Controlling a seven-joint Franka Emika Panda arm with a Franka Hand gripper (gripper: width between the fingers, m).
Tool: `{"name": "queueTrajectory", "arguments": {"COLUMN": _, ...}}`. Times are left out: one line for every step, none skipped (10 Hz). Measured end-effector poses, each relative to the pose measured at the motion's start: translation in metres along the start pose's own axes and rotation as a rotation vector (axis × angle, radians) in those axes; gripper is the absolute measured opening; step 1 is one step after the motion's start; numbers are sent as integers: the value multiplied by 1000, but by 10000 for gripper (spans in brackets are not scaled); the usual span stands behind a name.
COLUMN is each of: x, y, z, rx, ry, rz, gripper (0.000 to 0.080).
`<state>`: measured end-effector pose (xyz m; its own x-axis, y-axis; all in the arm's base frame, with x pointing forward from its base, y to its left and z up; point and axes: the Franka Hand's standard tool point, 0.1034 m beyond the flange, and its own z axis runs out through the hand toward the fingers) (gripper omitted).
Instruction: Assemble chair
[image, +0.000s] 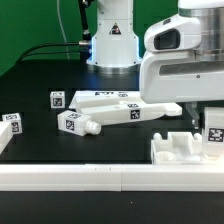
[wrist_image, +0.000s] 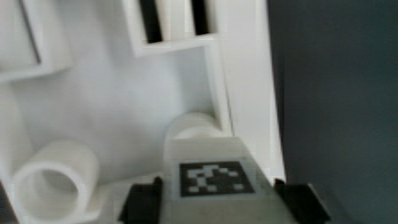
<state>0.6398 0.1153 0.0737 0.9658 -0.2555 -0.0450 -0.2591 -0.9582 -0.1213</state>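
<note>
Well, from where I stand the black tabletop (image: 30, 75) fills most of what I see, and the white arm (image: 185, 60) bulks over its corner on the exterior view's right, wrist pointed down. A long plain white rail (image: 60, 178) runs along the whole near edge. Just behind the rail, under the arm, sits the chair's boxy seat frame (image: 172, 148); the wrist view shows its slotted wall and a round socket (wrist_image: 71, 80). Near the middle of the tabletop a cluster of long flat chair parts (image: 120, 108) lies touching one another, tags facing up. Just beside that cluster, toward the exterior view's left, a short pegged leg (image: 78, 124) lies on its side. A small tagged block (image: 57, 100) sits a little behind the leg, and another tagged piece (image: 10, 125) pokes in at the edge on the exterior view's left, well apart from the rest. Right against the seat frame stands an upright tagged part (image: 212, 135), its square tag plain in the wrist view (wrist_image: 217, 170). The gripper (wrist_image: 222, 205) straddles that part, a dark finger (wrist_image: 150, 203) just beside each flank. Whether the jaws actually press on it, I cannot tell.
</note>
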Motion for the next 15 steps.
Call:
{"name": "queueTrajectory", "arguments": {"x": -1, "y": -2, "z": 0, "rx": -5, "ry": 4, "rz": 118, "gripper": 285}}
{"name": "queueTrajectory", "arguments": {"x": 0, "y": -2, "z": 1, "rx": 0, "ry": 19, "rz": 223, "gripper": 285}}
{"name": "queueTrajectory", "arguments": {"x": 1, "y": -3, "z": 1, "rx": 10, "ry": 28, "rz": 393, "gripper": 285}}
{"name": "queueTrajectory", "arguments": {"x": 1, "y": -4, "z": 2, "rx": 27, "ry": 33, "rz": 593, "gripper": 285}}
{"name": "queueTrajectory", "arguments": {"x": 1, "y": -6, "z": 2, "rx": 39, "ry": 46, "rz": 764, "gripper": 285}}
{"name": "queueTrajectory", "arguments": {"x": 1, "y": -8, "z": 3, "rx": 45, "ry": 44, "rz": 878, "gripper": 285}}
{"name": "queueTrajectory", "arguments": {"x": 1, "y": -8, "z": 3, "rx": 52, "ry": 39, "rz": 911, "gripper": 285}}
{"name": "queueTrajectory", "arguments": {"x": 1, "y": -8, "z": 3, "rx": 52, "ry": 40, "rz": 908, "gripper": 285}}
{"name": "queueTrajectory", "arguments": {"x": 1, "y": -8, "z": 3, "rx": 50, "ry": 40, "rz": 886, "gripper": 285}}
{"name": "queueTrajectory", "arguments": {"x": 1, "y": -8, "z": 3, "rx": 49, "ry": 41, "rz": 847, "gripper": 482}}
{"name": "queueTrajectory", "arguments": {"x": 3, "y": -5, "z": 1, "rx": 48, "ry": 49, "rz": 716, "gripper": 482}}
{"name": "queueTrajectory", "arguments": {"x": 6, "y": 0, "z": -2, "rx": 50, "ry": 70, "rz": 545, "gripper": 610}}
{"name": "queueTrajectory", "arguments": {"x": 5, "y": 2, "z": -3, "rx": 37, "ry": 77, "rz": 381, "gripper": 610}}
{"name": "queueTrajectory", "arguments": {"x": 3, "y": 0, "z": -3, "rx": 8, "ry": 86, "rz": 200, "gripper": 644}}
{"name": "queueTrajectory", "arguments": {"x": 3, "y": 2, "z": -2, "rx": 5, "ry": 85, "rz": 158, "gripper": 644}}
